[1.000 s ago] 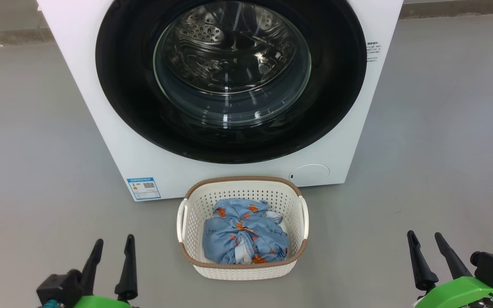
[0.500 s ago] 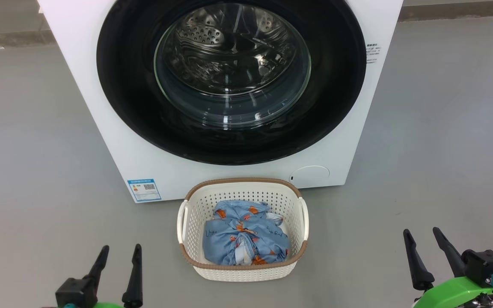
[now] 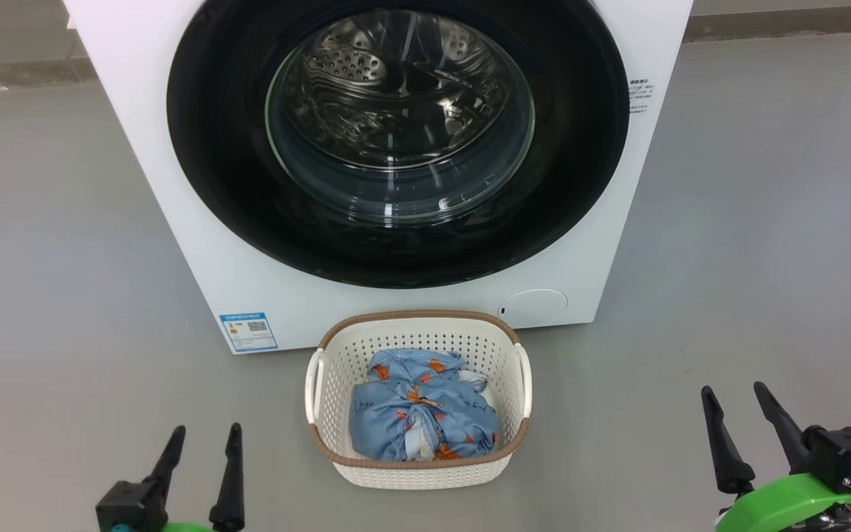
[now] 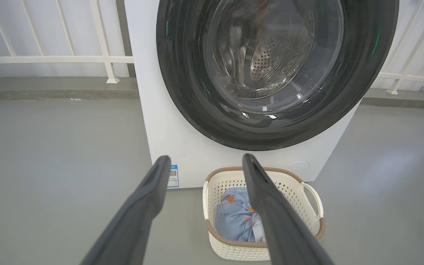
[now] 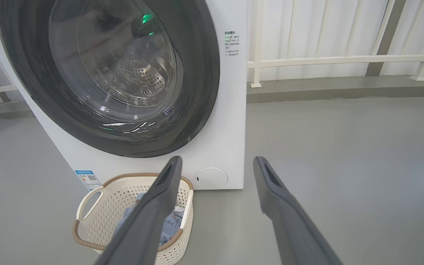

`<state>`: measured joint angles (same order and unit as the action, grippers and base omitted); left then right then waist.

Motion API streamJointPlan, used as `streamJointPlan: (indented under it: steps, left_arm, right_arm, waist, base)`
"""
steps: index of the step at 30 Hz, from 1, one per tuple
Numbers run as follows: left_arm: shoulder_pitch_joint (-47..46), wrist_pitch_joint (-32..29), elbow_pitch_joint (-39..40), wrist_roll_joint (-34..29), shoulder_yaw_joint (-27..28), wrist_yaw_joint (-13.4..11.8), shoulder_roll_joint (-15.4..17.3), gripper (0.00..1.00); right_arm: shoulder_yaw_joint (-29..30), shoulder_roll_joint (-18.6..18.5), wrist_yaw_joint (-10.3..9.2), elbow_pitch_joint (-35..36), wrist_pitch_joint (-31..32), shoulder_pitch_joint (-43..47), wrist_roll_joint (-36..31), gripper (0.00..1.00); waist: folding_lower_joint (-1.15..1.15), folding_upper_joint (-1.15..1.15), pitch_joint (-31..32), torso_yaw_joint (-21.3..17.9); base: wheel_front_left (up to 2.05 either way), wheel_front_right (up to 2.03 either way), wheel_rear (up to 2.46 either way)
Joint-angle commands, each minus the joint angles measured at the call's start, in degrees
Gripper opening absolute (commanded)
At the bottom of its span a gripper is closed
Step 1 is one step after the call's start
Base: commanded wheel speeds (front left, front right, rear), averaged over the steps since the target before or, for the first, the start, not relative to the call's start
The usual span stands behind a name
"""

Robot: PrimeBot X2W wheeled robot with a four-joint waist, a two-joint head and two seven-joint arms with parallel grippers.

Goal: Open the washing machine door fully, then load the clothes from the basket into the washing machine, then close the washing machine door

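Both grippers hang empty above the grey floor (image 3: 63,258), each with its two dark fingers spread well apart. In the head view the left gripper (image 3: 206,428) sits at the lower left and the right gripper (image 3: 733,388) at the lower right, fingers pointing up the picture.

The basket (image 3: 418,316) stands on the floor between them, near 3 o'clock from the left gripper and 9 o'clock from the right, clear of both. The clothes (image 3: 422,414), a bundled blue heap with orange figures and some white, lie inside below the brown rim.

Just beyond the basket at 12 o'clock rises the washing machine (image 3: 196,281). The washing machine door (image 3: 396,140) lies shut against its front, the steel drum showing through the glass. It stands at 1 o'clock from the left gripper and 10 o'clock from the right.

A blue sticker (image 3: 248,332) marks the machine's lower front at the basket's 10 o'clock; a round flap (image 3: 536,304) sits at its 1 o'clock.

Open floor stretches on both sides of the machine and around the basket. In the wrist views a white railing (image 5: 307,60) runs behind the machine along a raised kerb.
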<state>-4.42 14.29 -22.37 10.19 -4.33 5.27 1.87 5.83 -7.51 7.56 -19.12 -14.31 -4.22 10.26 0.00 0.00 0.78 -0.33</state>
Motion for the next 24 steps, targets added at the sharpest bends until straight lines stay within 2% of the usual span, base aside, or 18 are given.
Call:
streamJointPlan:
  steps: [1, 24]
  left_arm:
    - [-2.9, 0.7, 0.7, 0.3, 1.8, -0.3, 1.0, 1.0]
    - [-2.9, 0.7, 0.2, 1.7, 1.8, -1.0, 1.0, 1.0]
  right_arm:
    - [-1.2, -0.5, -0.08, 1.6, -0.7, -1.9, 0.6, 1.0]
    - [-2.0, -0.2, -0.08, 2.7, -0.7, -1.8, 0.7, 1.0]
  waist:
    - [0.0, 0.0, 0.0, 0.0]
    - [0.0, 0.0, -0.2, 0.1]
  base:
    - [0.0, 0.0, 0.0]
    - [0.0, 0.0, 0.0]
